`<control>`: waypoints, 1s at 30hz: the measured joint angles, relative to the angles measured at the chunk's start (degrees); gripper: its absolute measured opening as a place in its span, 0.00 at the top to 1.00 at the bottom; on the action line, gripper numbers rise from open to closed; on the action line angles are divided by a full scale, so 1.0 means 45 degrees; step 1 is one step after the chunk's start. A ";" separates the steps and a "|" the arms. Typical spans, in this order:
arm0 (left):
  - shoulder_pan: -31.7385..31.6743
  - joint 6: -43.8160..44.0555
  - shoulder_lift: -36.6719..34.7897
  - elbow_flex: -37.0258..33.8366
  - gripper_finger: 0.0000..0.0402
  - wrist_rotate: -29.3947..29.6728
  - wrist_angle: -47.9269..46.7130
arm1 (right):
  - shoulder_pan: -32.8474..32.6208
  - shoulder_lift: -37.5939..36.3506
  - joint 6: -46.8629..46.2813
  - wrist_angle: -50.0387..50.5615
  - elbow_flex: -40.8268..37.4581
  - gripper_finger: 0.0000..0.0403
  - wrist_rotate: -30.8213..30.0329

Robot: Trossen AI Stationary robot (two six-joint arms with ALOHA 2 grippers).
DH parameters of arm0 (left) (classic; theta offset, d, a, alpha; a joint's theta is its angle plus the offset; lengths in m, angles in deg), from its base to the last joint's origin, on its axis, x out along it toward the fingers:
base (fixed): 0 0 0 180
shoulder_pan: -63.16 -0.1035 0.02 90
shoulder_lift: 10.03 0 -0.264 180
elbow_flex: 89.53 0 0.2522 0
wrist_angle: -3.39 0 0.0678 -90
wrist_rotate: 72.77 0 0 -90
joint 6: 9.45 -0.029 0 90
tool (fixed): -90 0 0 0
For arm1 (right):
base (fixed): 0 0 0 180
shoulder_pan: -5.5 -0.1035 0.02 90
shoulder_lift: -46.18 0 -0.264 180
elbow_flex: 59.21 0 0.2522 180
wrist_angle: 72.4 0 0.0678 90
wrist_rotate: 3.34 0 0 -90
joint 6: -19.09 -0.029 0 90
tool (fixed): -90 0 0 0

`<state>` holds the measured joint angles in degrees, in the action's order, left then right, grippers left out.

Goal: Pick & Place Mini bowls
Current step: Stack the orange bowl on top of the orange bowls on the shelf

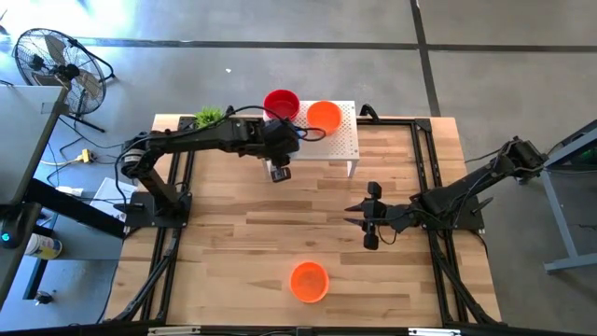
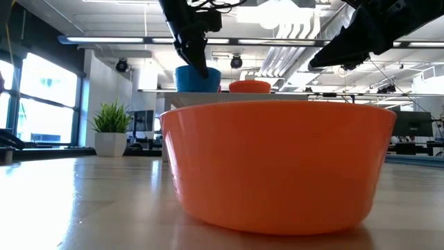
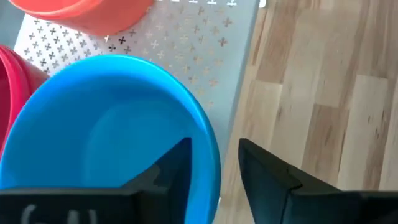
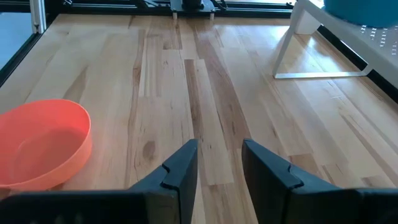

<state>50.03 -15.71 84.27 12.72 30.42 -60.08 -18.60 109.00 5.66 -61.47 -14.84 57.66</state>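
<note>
Left wrist view: the blue bowl's rim is being straddled by the parted left claw, gripping nothing, so a careless lift risks the bowl being dragged off the stand.

Bright but uneven daylight-like lighting fills all 4 views. Seen from the bench top, the near orange round plastic bowl is softly out of focus, with a pale sheen on the wooden bench just in front of it; white ceiling strip lights above it glare, and large windows to its left burn bright. From overhead, shadows under the bowl are faint and short.
</note>
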 joint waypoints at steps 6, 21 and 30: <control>0.0000 -0.0053 -0.0004 0.0829 0.62 -0.0437 -0.0430 | 0.0000 0.0000 0.0000 0.0005 0.0000 0.72 0.0000; 0.2082 -0.0635 -0.1439 0.0855 0.76 0.0304 0.0376 | -0.0925 0.0000 -0.0128 0.0684 0.0000 0.72 -0.1061; 0.3214 0.0776 -0.5214 -0.5841 0.97 0.0151 0.5710 | -0.1493 0.0000 -0.0444 0.0518 0.0005 0.72 -0.0941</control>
<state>64.49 -12.22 60.81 -13.56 31.10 -34.39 -25.32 109.00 3.66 -59.14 -14.81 53.43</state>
